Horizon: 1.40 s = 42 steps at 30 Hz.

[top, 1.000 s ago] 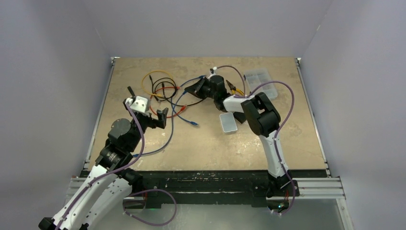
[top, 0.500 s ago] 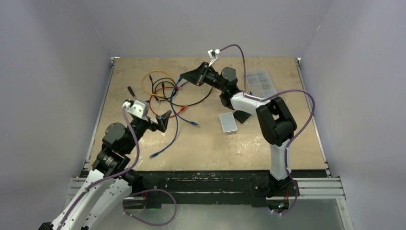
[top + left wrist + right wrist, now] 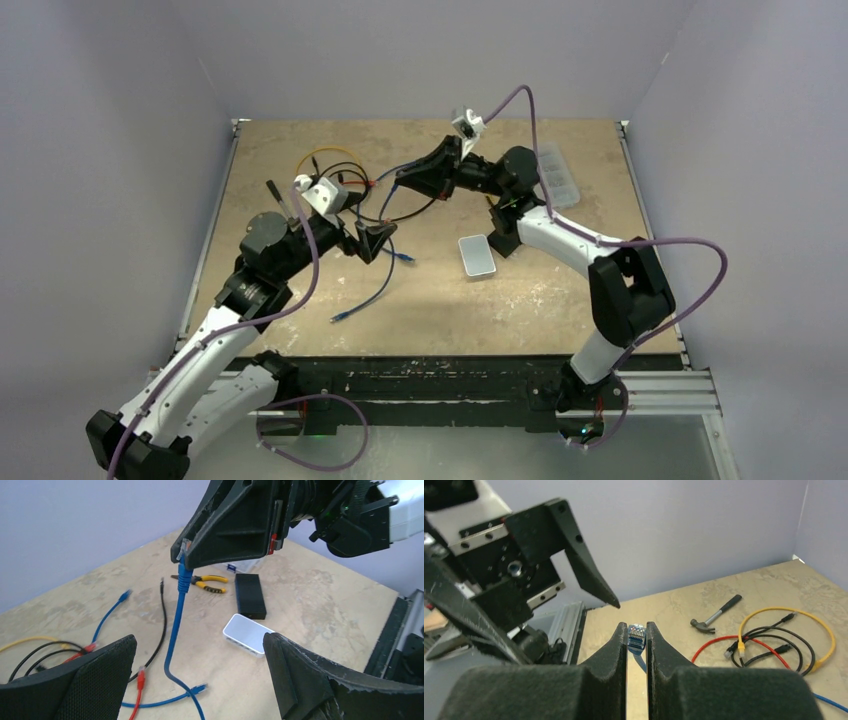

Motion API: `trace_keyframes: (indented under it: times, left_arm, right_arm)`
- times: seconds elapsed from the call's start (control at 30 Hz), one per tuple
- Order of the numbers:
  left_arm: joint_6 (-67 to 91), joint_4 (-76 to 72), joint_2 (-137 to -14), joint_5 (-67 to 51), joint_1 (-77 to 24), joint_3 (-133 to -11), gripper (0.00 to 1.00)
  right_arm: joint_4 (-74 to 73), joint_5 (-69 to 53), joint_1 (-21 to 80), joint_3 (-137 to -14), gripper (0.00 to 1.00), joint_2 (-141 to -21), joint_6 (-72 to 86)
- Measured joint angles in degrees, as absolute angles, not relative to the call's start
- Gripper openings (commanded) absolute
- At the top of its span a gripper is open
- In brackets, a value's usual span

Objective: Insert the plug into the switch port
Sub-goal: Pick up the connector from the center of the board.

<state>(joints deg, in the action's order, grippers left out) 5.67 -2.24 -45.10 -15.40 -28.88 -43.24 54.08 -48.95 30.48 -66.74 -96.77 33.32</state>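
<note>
Right tool [image 3: 636, 629]: pressed together on the plug [image 3: 636, 636], pinching it at the very tips. It is held in the air, well above the surface [image 3: 560, 290]. In the right wrist view the plug's contact face is turned towards the camera. The blue cable [image 3: 175, 625] hangs straight down from it and trails across the surface.

Left tool [image 3: 200, 640]: spread wide, holding nothing, facing the hanging cable from near by.

Switch: a white box [image 3: 248, 635] lies flat on the surface with a black box [image 3: 250, 596] just beyond it. I take the white one for the switch, but no port shows in any view, so this is uncertain. Either way, the plug is well apart from both.

Handling notes:
- The plug is small, light, hard clear plastic. Its latch tab is probably the fragile part, so squeeze the flat sides, not the tab.
- The cable is limp and carries no push. Its hanging weight can twist the plug in a tip pinch.
- The best hold is on the plug body or the blue boot [image 3: 184, 576] just behind it, leaving the nose free to enter the port.
- The nose now seems to point back into the tool, so a hand-over to the left tool may be needed first.
- The switch looks light and may slide when pushed.

Clutter near by: pliers [image 3: 207, 582], a hammer [image 3: 714, 616], loose red, black and yellow leads.
</note>
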Motion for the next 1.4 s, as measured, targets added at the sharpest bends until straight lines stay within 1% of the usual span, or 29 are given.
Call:
trace_keyframes:
  times: [0.23, 0.27, 0.5, 0.67, 0.9, 1.13, 1.4]
  left_arm:
    - [7.0, -6.5, -50.1, -23.5, -28.9, -46.3, 0.99]
    - [7.0, -6.9, -51.3, -24.8, -28.9, -47.1, 0.98]
    - [6.5, -9.2, -58.2, -32.4, -28.8, -51.6, 0.8]
    - [6.3, -10.4, -62.9, -40.0, -28.3, -54.3, 0.75]
    - [5.0, -11.8, -63.3, -48.8, -26.6, -54.3, 0.63]
    - [4.9, -15.8, -63.2, -53.6, -25.5, -52.9, 0.57]
    - [6.8, -20.9, -64.3, -57.3, -25.2, -51.7, 0.4]
  right_arm:
    - [55.2, -53.5, 28.4, -60.1, 0.0, -91.3, 27.8]
    - [55.2, -53.7, 28.3, -58.8, 0.0, -90.0, 26.8]
    - [55.4, -56.2, 28.1, -57.0, 0.0, -84.3, 23.3]
    - [57.7, -58.3, 27.6, -56.2, 0.0, -82.7, 23.1]
    - [64.4, -63.0, 27.2, -54.9, 0.0, -83.4, 27.2]
    - [67.8, -65.6, 27.2, -54.8, 0.0, -83.6, 29.5]
    - [71.4, -65.6, 27.2, -54.4, 0.0, -83.6, 32.5]
